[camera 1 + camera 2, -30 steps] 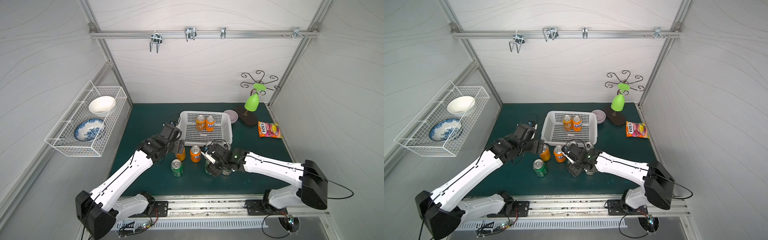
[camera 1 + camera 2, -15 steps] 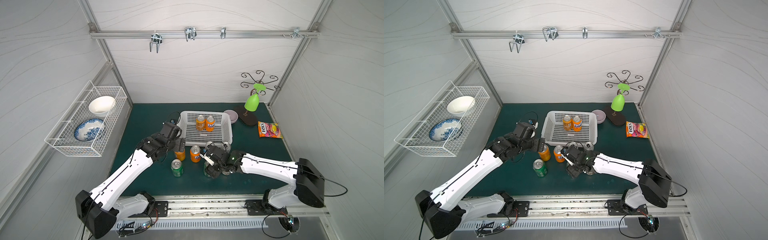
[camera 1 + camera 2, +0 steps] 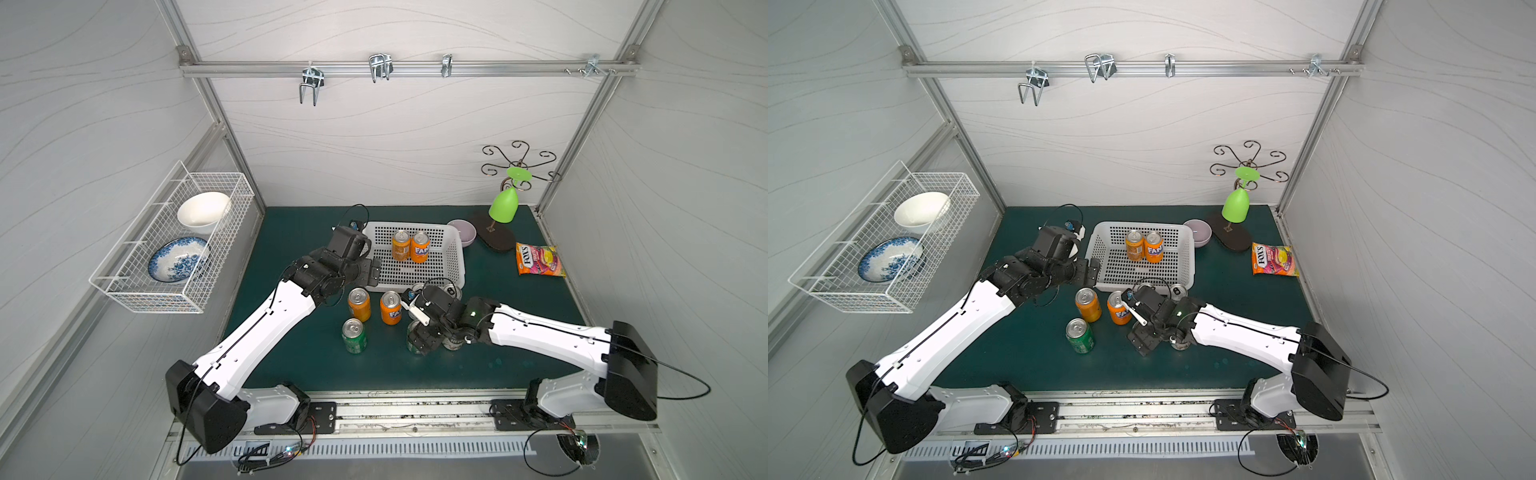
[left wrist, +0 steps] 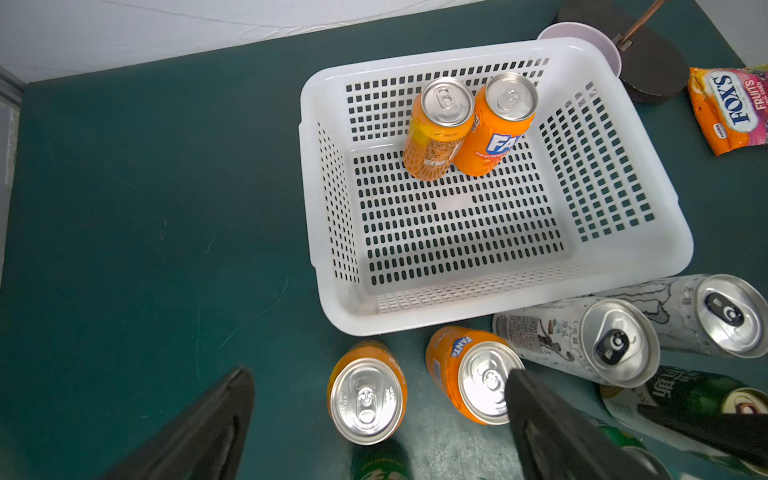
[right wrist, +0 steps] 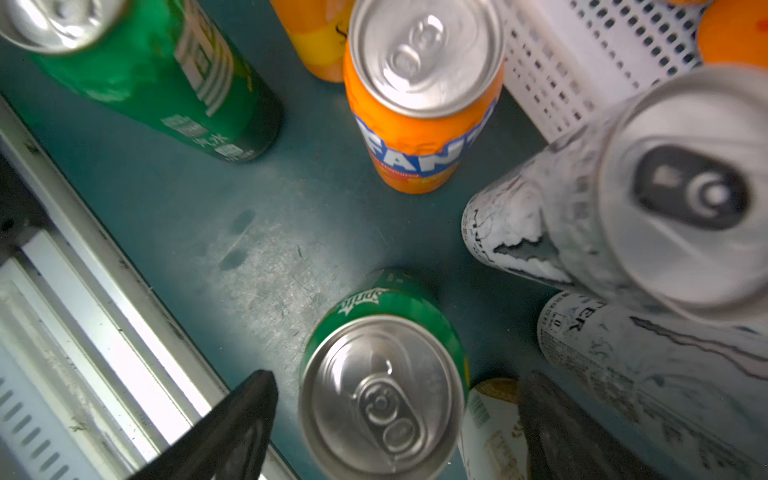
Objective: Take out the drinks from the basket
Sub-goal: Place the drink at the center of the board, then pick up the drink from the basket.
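Note:
The white basket point(image 3: 456, 266) point(image 3: 1188, 266) point(image 4: 648, 266) holds two upright orange Fanta cans point(image 3: 410, 246) point(image 4: 494, 124). Other drinks stand on the mat in front of it: two orange cans point(image 3: 359, 304), a green can point(image 3: 354, 336) and two white cans point(image 4: 615, 340). My right gripper point(image 5: 395, 415) point(image 3: 419, 337) is open, its fingers apart on either side of a green Sprite can point(image 5: 382, 395) that stands on the mat. A dark green gold-topped can point(image 4: 715, 399) is right beside it. My left gripper point(image 4: 380, 374) point(image 3: 370, 272) hangs open and empty above the orange cans, by the basket's near left corner.
A Fox's candy bag point(image 3: 540, 259) lies at the right. A lilac bowl point(image 3: 467, 230) and a stand with a green cup point(image 3: 503, 205) sit to the right of the basket. A wire rack point(image 3: 174, 241) with bowls hangs on the left wall. The table's metal front rail point(image 5: 104, 299) runs close to the Sprite can.
My right gripper has opened and let go of the green Sprite can, which now stands on the mat. The left gripper has shifted slightly toward the basket.

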Available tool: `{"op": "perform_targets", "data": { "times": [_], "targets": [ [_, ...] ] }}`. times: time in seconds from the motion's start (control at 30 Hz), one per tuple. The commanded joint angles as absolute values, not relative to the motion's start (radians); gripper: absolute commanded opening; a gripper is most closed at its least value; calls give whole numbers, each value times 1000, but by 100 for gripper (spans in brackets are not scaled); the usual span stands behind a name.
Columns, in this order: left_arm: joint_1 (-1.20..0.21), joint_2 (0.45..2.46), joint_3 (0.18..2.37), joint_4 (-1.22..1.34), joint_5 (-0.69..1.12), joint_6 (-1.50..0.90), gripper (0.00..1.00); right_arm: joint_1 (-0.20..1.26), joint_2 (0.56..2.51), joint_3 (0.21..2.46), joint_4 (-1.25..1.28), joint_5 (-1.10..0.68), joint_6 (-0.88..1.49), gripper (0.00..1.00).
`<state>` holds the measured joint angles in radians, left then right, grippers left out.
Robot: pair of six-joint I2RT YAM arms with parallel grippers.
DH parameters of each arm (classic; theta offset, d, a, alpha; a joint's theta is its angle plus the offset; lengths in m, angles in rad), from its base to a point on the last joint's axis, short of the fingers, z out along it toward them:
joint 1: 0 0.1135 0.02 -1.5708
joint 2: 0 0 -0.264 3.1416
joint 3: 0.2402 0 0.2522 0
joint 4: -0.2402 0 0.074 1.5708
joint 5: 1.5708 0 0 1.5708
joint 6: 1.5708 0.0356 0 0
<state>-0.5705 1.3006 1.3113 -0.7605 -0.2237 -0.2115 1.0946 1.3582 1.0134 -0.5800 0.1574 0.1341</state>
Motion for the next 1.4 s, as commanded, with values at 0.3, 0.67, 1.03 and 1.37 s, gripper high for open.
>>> {"op": "perform_targets", "data": {
  "times": [0.3, 0.67, 1.03, 1.37],
  "targets": [
    [-511, 1573, 1614, -761, -4, -98, 98, 1023, 1139, 1173, -781, 70, 70, 99],
    [-502, 1907, 1881, -825, -5, -9, 98, 754, 995, 1156, -827, -42, 49, 99],
    [-494, 2145, 2037, -823, 69, 71, 98, 623, 926, 1097, -845, -86, 47, 99],
    [-477, 2286, 2119, -776, 48, 116, 93, 587, 898, 1077, -871, -86, 43, 99]
  ]
}}
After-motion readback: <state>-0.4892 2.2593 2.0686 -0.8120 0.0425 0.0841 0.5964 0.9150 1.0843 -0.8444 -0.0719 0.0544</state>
